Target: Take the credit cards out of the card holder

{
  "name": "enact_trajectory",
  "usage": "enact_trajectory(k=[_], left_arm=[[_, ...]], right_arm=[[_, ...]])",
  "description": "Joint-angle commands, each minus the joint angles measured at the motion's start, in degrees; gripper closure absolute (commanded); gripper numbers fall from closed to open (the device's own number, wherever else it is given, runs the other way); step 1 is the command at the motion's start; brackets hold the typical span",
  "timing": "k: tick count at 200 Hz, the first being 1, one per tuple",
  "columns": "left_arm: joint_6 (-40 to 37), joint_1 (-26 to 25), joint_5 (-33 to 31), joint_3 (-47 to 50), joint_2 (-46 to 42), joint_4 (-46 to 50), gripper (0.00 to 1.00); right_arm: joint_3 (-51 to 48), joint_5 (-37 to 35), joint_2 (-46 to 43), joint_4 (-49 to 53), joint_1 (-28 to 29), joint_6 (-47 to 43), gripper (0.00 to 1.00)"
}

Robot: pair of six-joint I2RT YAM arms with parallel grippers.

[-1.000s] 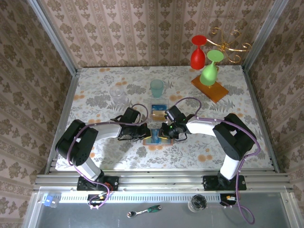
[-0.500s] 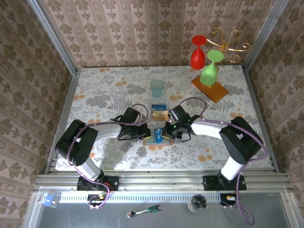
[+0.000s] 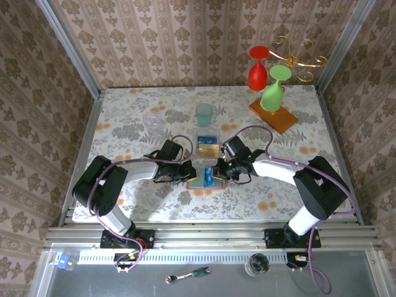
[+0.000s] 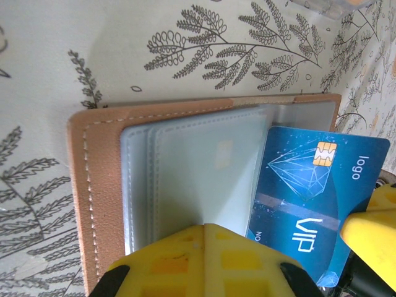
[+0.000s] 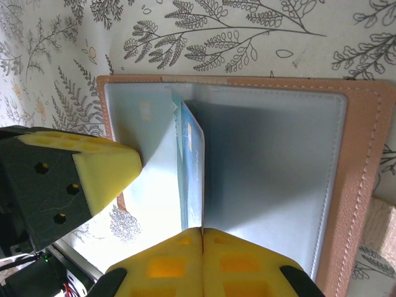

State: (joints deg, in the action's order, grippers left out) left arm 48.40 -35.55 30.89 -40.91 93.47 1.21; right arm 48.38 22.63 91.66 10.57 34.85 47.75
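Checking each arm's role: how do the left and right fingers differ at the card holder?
The left gripper is shut empty, its fingers resting on the card holder. The right gripper pinches the blue card, which stands tilted up out of the holder. Both are shut, at the same holder.

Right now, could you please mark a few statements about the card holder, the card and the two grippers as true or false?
1. The card holder lies open on the table. True.
2. The right gripper is shut on the blue card. True.
3. The blue card lies flat on the table, clear of the holder. False: it is tilted up over the open holder, pinched by the right gripper.
4. The left gripper is wide open. False: it is shut, at the holder.
5. The teal cup lies on its side. False: it stands upright beyond the holder.
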Motion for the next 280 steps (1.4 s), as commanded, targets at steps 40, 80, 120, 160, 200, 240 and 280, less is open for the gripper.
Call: enact_trajectory(k=[40, 80, 120, 160, 200, 240, 280], left_arm=[[-0.40, 0.41, -0.13, -1.70, -2.31, 3.93, 0.99], [-0.26, 0.39, -0.58, -1.87, -3.59, 4.10, 0.99], [-0.36, 0.57, -1.28, -1.68, -5.07, 4.72, 0.98], [-0.25, 1.14, -1.98, -0.37, -6.85, 4.76, 0.98], [-1.70, 2.78, -1.98, 0.45, -8.34, 6.65, 0.97], [-2.61, 4.44, -1.80, 1.27, -9.96, 7.85, 0.97], [-3.13, 5.79, -1.54, 2.15, -10.35, 8.44, 0.97]], right_arm=[[4.11, -3.85, -2.30, 8.54, -0.40, -5.38, 0.93], [8.66, -5.08, -1.58, 14.67, -0.40, -15.49, 0.95], [14.74, -7.33, 0.42, 22.05, -0.35, -31.52, 0.97], [20.73, -9.39, 2.87, 29.02, -0.22, -54.05, 0.96], [27.73, -15.25, 6.67, 35.62, -0.29, -69.44, 1.00], [34.66, -18.73, 10.44, 40.36, -0.38, -80.64, 1.00], [43.41, -19.73, 15.19, 44.62, -1.52, -87.07, 1.00]])
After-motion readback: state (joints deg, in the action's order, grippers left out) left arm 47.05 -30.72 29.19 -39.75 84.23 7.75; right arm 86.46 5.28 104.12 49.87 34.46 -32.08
